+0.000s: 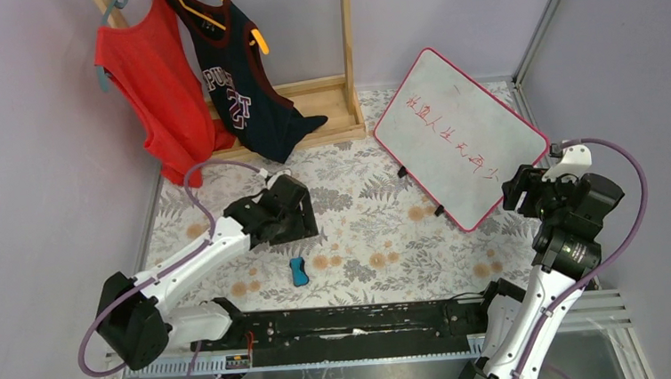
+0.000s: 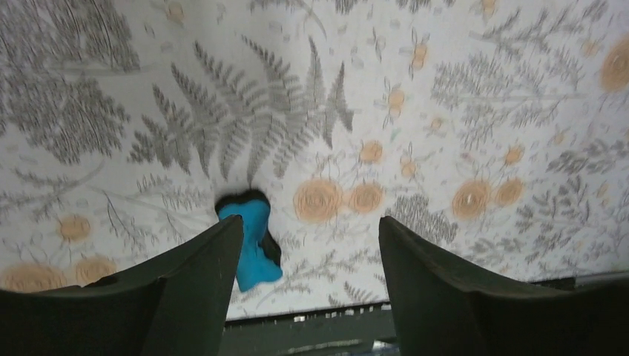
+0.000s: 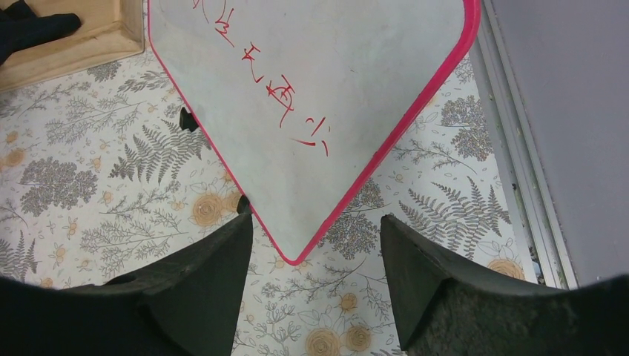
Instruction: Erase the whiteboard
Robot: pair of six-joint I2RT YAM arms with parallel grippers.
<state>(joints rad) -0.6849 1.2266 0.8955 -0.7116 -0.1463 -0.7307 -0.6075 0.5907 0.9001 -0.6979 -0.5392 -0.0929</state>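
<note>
The whiteboard [image 1: 459, 132] lies turned cornerwise at the back right of the floral table; it is white with a pink-red frame, black feet and a line of red handwriting. In the right wrist view [image 3: 319, 96] its near corner points toward my open, empty right gripper [image 3: 315, 226], which hovers just in front of it [image 1: 528, 189]. A small blue eraser [image 1: 298, 270] lies on the cloth near the front middle. My left gripper [image 1: 285, 220] is open and empty above the table, behind the eraser. In the left wrist view the eraser [image 2: 251, 245] sits beside the left fingertip [image 2: 222, 245].
A wooden clothes rack [image 1: 325, 96] with a red jersey [image 1: 151, 86] and a dark jersey [image 1: 240, 85] stands at the back left. A black rail [image 1: 359, 322] runs along the near edge. Walls close in on the left and right, with a metal track [image 3: 519, 170] by the right wall.
</note>
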